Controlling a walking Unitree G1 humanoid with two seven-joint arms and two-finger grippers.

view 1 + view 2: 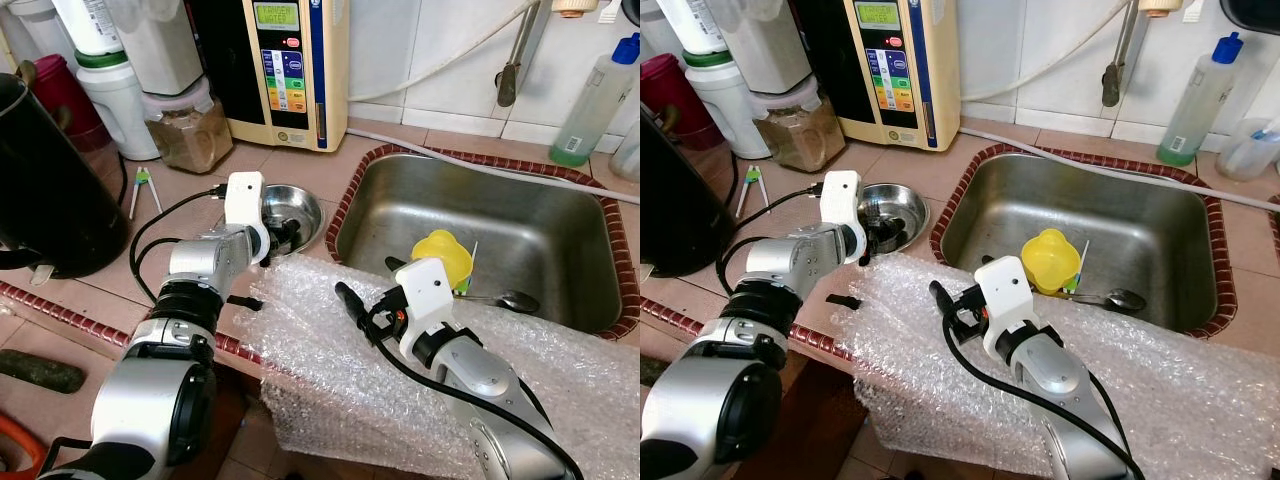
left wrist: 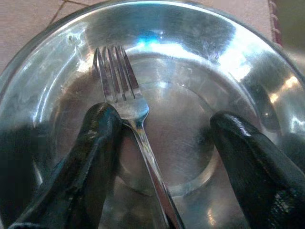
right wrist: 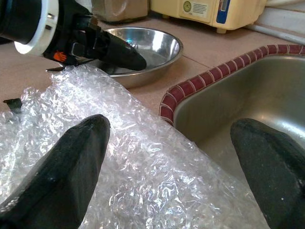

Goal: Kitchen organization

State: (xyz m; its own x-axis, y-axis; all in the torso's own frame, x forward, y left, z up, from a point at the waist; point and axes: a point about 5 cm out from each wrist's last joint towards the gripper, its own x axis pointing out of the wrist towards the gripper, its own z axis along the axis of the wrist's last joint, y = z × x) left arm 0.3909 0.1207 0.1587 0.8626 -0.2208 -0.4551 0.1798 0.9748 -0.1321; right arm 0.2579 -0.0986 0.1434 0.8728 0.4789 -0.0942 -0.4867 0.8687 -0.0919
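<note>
Bubble wrap (image 1: 400,390) lies nearest, draped over the front edge of the tiled table (image 1: 300,165) and the near rim of the steel sink (image 1: 560,230). Over it, just in front of that sink, hovers the right claw (image 3: 171,143), its fingers (image 3: 71,162) spread wide apart and holding nothing. Beside the sink, on the robot's left, stands a shallow steel bowl (image 2: 248,57) with a fork (image 2: 125,102) lying in it, tines away from the wrist. Reaching into that bowl, the left claw (image 2: 167,138) is open, one finger (image 2: 95,148) touching the fork's neck, the other well clear. Inside the sink sit a yellow cup (image 1: 445,255) and a spoon (image 1: 505,298)
</note>
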